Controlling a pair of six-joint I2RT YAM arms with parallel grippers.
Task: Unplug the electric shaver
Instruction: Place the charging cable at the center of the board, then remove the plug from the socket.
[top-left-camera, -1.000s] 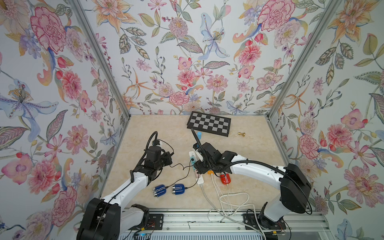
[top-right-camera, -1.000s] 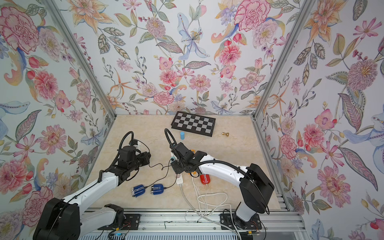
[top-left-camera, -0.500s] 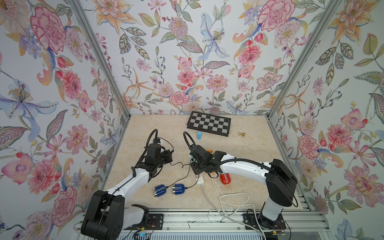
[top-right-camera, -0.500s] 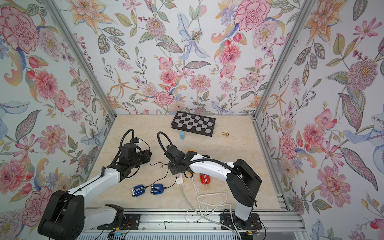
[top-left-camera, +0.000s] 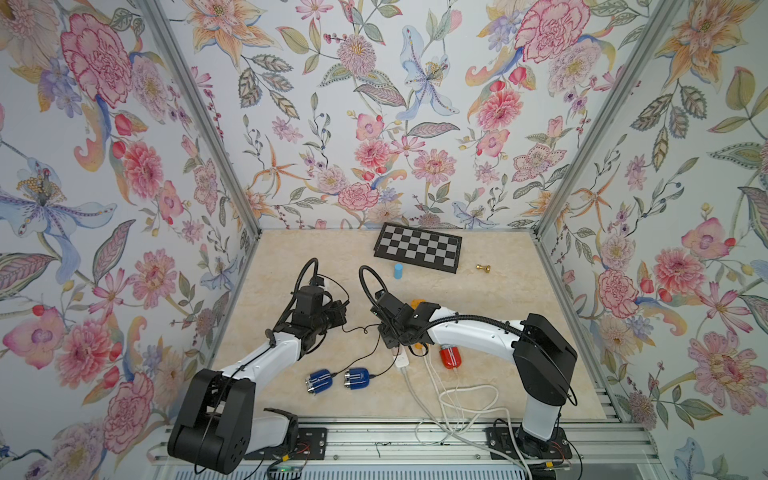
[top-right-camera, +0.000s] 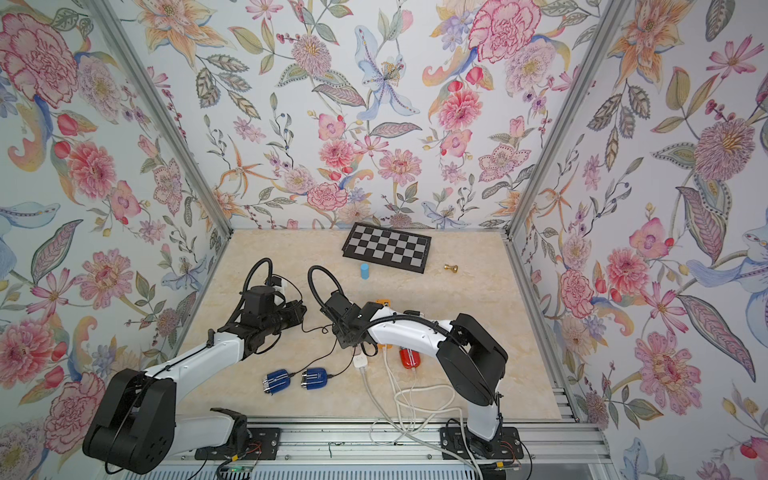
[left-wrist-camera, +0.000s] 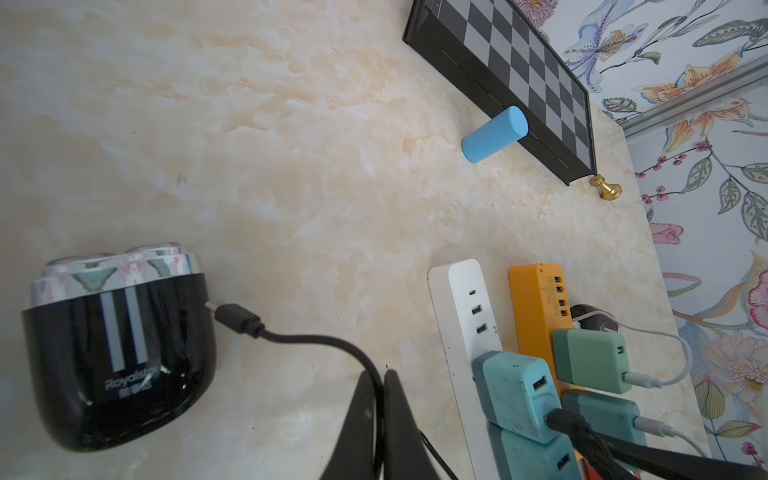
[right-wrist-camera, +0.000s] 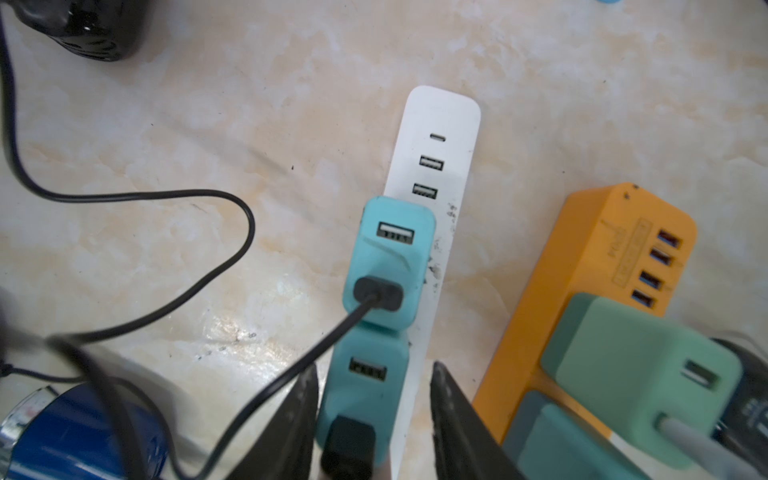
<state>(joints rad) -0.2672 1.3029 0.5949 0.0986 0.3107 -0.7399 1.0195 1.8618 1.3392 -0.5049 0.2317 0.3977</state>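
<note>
1. Shaver (left-wrist-camera: 118, 353): black body, chrome heads. Rests on the surface (top-left-camera: 291, 257) at about 9 o'clock of its middle, under the left wrist, hidden in both top views.
2. Plug (left-wrist-camera: 235, 322): black, at the shaver's side port with a little bare metal tip showing. Cannot tell whether it is fully seated.
3. Cable (left-wrist-camera: 324, 343): black, runs from the plug into the left end effector.
4. Left end effector (left-wrist-camera: 378, 376): fingers together, pinched on the cable a short way along from the plug.
5. Right end effector (right-wrist-camera: 372, 370): fingers apart, one either side of a teal adapter (right-wrist-camera: 365, 390) on the white strip (right-wrist-camera: 440, 120). One finger lies against the adapter and a gap shows at the other. In a top view (top-left-camera: 391, 340) it sits at 3 o'clock of the left one, near it.
6. Second teal adapter (right-wrist-camera: 390, 257): next along the same strip, with a black plug in it.
7. Orange strip (right-wrist-camera: 602, 232): just beside the white strip, at its 3 o'clock. It carries a green adapter (right-wrist-camera: 640, 353).
8. Chessboard (top-left-camera: 417, 253): at the surface's 12 o'clock edge.
9. Cylinder (top-left-camera: 398, 271): blue, just beside the chessboard at its 7 o'clock.
10. Brass piece (top-left-camera: 483, 268): off the chessboard's 4 o'clock corner.
11. Red item (top-left-camera: 451, 357): at 5 o'clock of the right end effector.
12. Blue units (top-left-camera: 318, 381): two, side by side, at 6 o'clock of the left end effector.
</note>
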